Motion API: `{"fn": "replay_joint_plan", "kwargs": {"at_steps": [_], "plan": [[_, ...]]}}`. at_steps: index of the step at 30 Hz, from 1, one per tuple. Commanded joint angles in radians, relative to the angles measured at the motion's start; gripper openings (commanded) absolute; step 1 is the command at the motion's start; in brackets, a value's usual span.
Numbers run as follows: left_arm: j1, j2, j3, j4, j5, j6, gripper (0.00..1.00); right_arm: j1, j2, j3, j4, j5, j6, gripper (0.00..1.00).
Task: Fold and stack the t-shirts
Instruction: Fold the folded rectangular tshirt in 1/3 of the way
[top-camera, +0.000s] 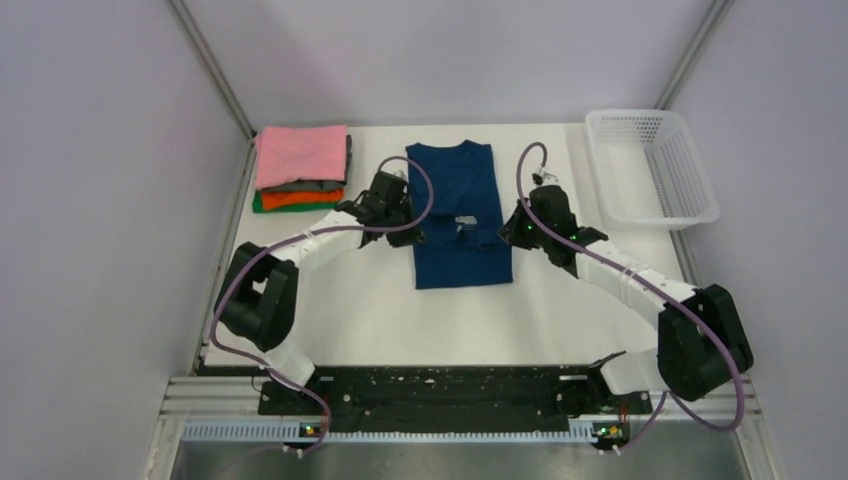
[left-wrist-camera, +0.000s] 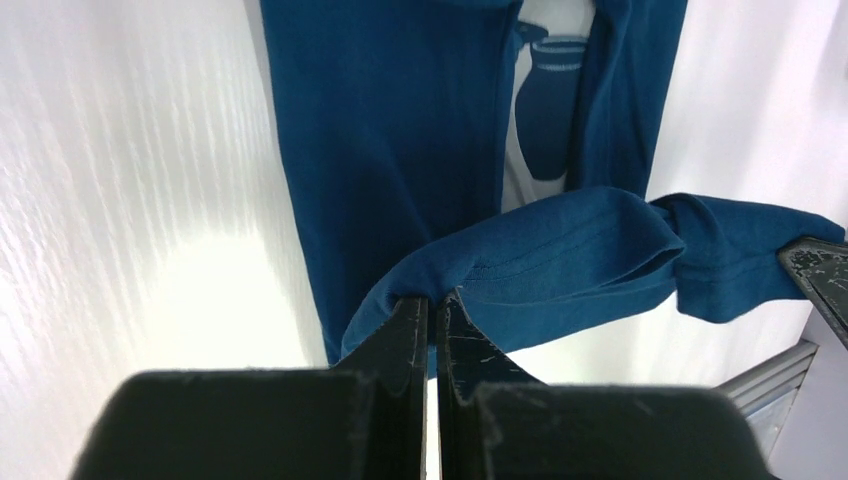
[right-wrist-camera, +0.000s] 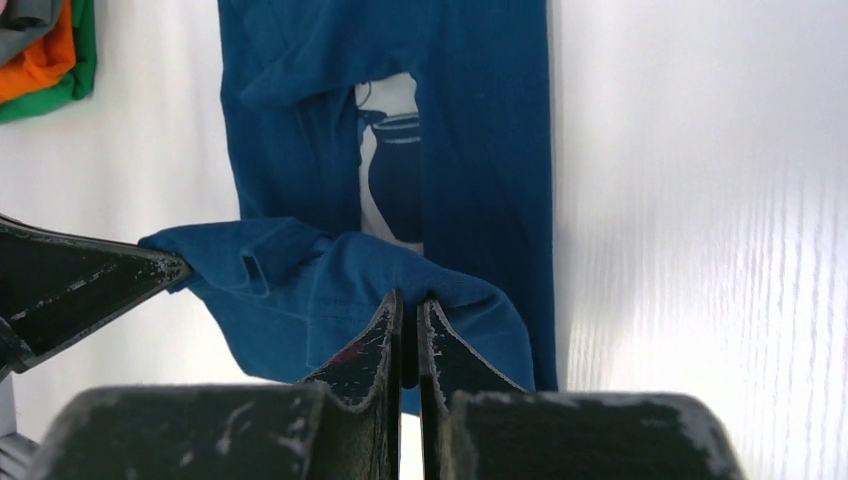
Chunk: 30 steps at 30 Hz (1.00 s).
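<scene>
On the table (top-camera: 380, 300), one navy t-shirt (top-camera: 460, 190), left jaws and right jaws clamped on it, four stacked shirts (top-camera: 302, 165), one basket (top-camera: 690, 165)

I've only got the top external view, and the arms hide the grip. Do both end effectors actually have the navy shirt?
Observer: Left, yes: its wrist view shows the left end effector shut on a lifted edge of the navy t-shirt.
Operator: And the right?
Observer: The right end effector is shut on that same edge, cloth bunched between the two.
Operator: Anything showing past the fold?
Observer: A white print with a vase shape.
</scene>
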<state>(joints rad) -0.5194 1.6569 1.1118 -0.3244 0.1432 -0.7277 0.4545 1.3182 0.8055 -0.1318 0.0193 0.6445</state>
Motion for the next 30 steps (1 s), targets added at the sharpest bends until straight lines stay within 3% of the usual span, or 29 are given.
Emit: {"fn": "replay_joint_plan", "kwargs": {"at_steps": [1,12,19,22,26,30], "plan": [[0.033,0.032,0.074,-0.008,0.030,0.050,0.00,-0.018,0.086,0.099,0.084,-0.028,-0.053,0.00],[0.071,0.150,0.138,-0.002,0.052,0.018,0.00,-0.083,0.249,0.159,0.175,-0.085,-0.062,0.00],[0.113,0.197,0.196,0.015,0.052,0.025,0.07,-0.126,0.390,0.240,0.208,-0.201,-0.025,0.00],[0.132,0.237,0.249,0.004,0.060,0.037,0.28,-0.151,0.452,0.301,0.194,-0.212,-0.014,0.12],[0.173,0.295,0.392,-0.044,0.124,0.063,0.64,-0.193,0.491,0.418,0.144,-0.201,-0.012,0.47],[0.196,0.278,0.501,-0.086,0.122,0.086,0.88,-0.198,0.455,0.470,0.090,-0.190,-0.057,0.76]]}}
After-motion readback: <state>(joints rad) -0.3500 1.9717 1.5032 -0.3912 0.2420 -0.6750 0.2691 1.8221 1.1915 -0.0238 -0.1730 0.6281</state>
